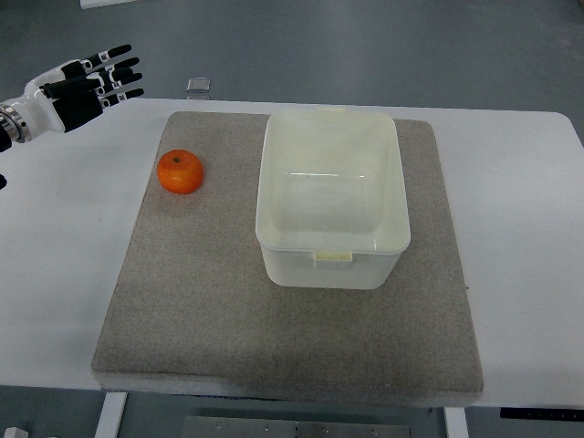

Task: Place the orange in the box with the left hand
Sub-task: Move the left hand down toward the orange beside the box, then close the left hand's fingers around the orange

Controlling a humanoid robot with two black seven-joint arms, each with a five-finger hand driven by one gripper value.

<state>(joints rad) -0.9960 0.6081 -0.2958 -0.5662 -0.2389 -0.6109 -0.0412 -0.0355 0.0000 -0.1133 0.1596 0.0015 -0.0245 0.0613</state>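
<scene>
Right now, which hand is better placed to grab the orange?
Left. The left hand hovers open at the table's left edge, on the orange side of the box. No right hand is in view.

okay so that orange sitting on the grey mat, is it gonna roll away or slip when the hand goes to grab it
The round orange fruit would probably roll if nudged sideways, though the grey felt-like mat under it looks rough enough to slow it. Its skin looks smooth and slightly glossy, so the left hand, now open and apart from it, likely needs fingers wrapped around it.
</scene>
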